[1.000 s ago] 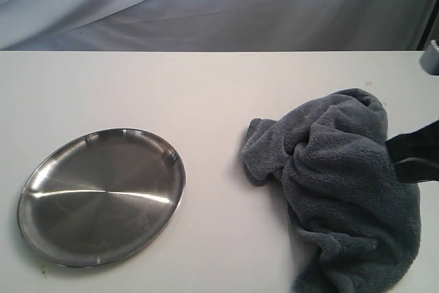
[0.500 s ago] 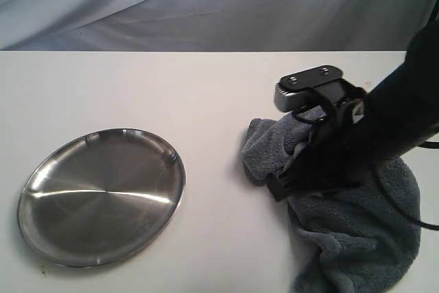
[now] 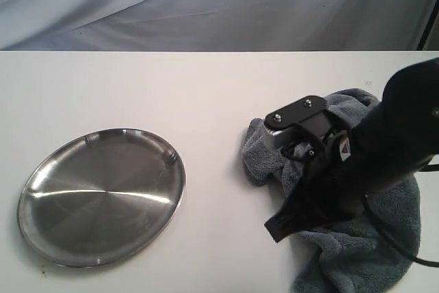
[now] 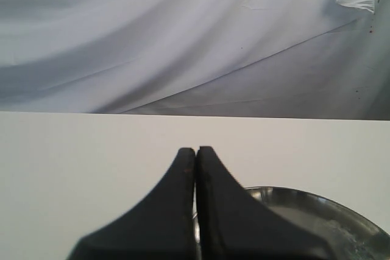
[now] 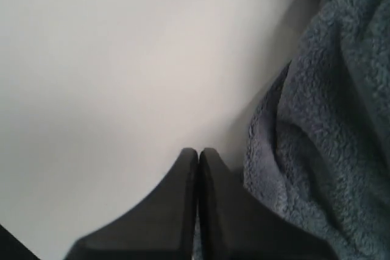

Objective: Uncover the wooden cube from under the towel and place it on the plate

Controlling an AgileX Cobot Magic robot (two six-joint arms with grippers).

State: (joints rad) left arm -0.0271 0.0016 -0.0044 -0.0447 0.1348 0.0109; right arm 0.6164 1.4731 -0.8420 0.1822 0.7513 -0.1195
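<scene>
Exterior view shows your right pincer (image 3: 278,227), tips pressed together, has dropped beside the edge of the fluffy blue-grey towel (image 3: 384,238) on the white bench (image 3: 206,87). The wooden cube stays hidden underneath, and the round steel plate (image 3: 103,197) is bare. Your left pincer (image 4: 195,150) is likewise pressed together.

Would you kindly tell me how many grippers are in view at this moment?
2. The right gripper is shut at the edge of the towel toward the plate; the left gripper, also shut, shows only in its own wrist view, near the plate's rim.
</scene>
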